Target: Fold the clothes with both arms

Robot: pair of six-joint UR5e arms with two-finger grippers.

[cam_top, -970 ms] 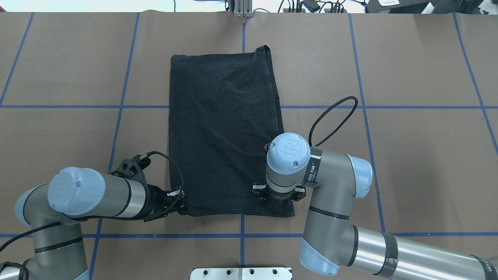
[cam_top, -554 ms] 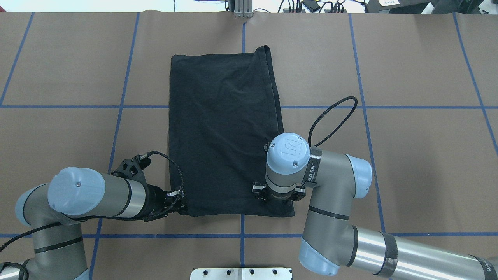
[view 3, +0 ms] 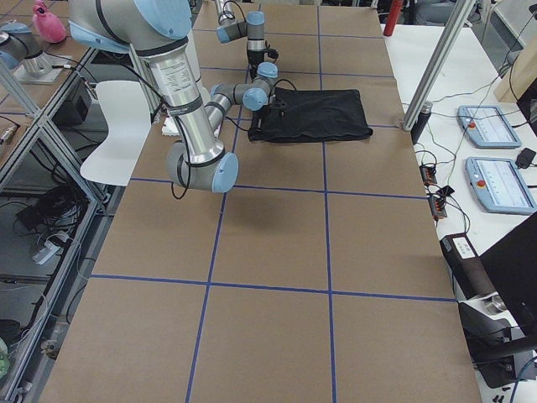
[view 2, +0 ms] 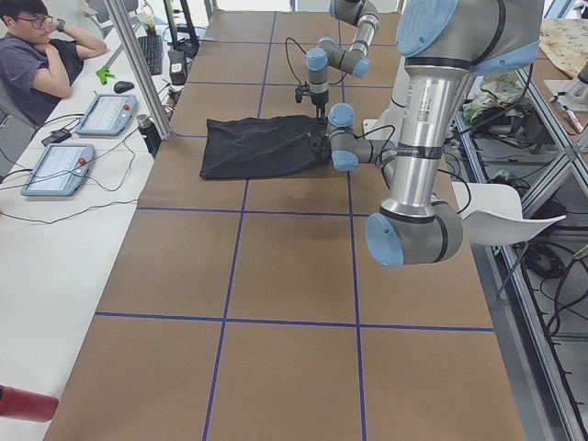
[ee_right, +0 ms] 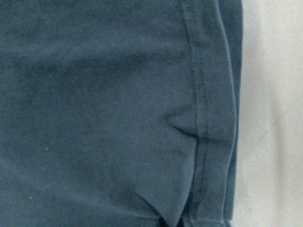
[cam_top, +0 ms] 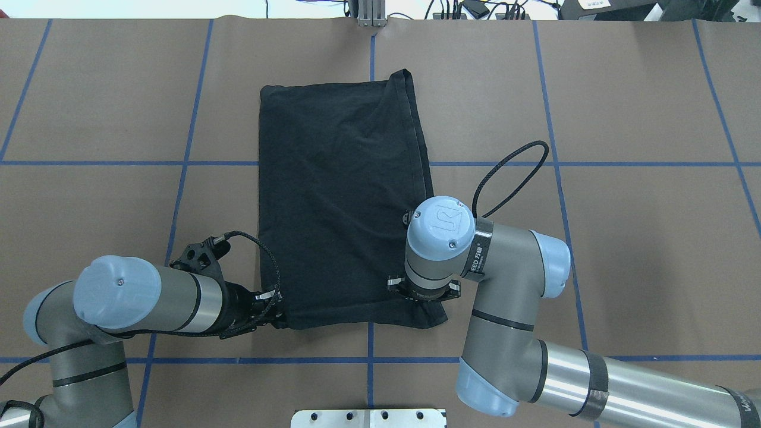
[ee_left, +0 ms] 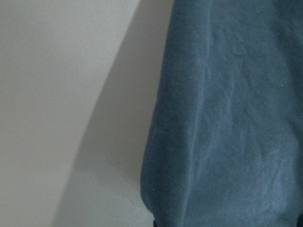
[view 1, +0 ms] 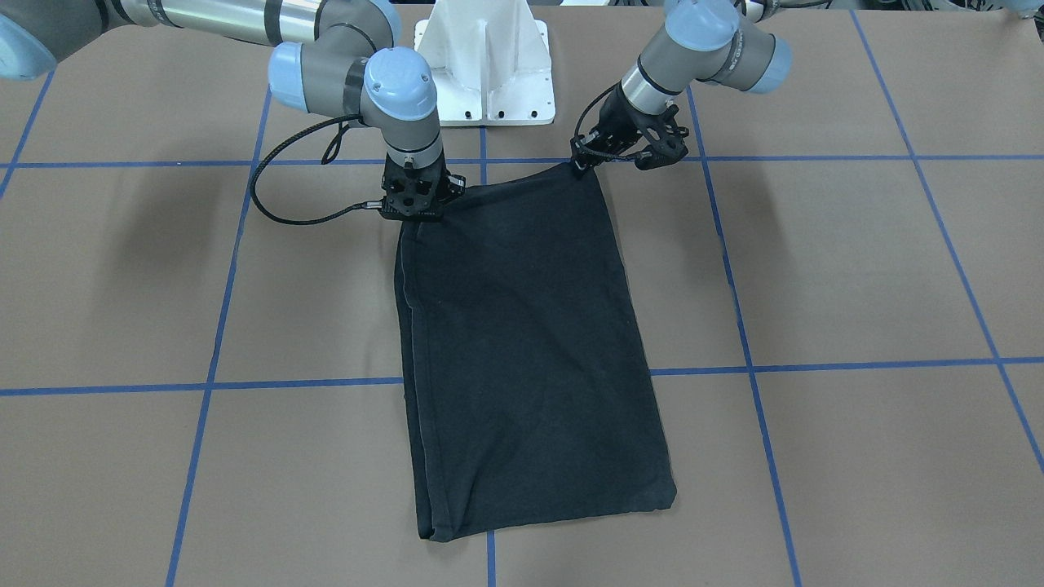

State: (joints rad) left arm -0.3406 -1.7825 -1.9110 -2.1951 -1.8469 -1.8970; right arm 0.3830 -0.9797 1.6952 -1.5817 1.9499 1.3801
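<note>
Black T-shirt (cam_top: 339, 196) on tabletop (cam_top: 642, 249), jaws of left arm (cam_top: 148, 294) and right arm (cam_top: 505, 261) clamped on near corners; best lifted level, together.

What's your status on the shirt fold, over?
Left claw and right claw each pinching a near corner of the T-shirt. T-shirt folded lengthwise, far end flat on the table. Nothing seen in the fold path.

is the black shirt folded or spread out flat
Folded: the black T-shirt lies as a narrow rectangle with no sleeves showing, and stacked layer edges run along one long side.
</note>
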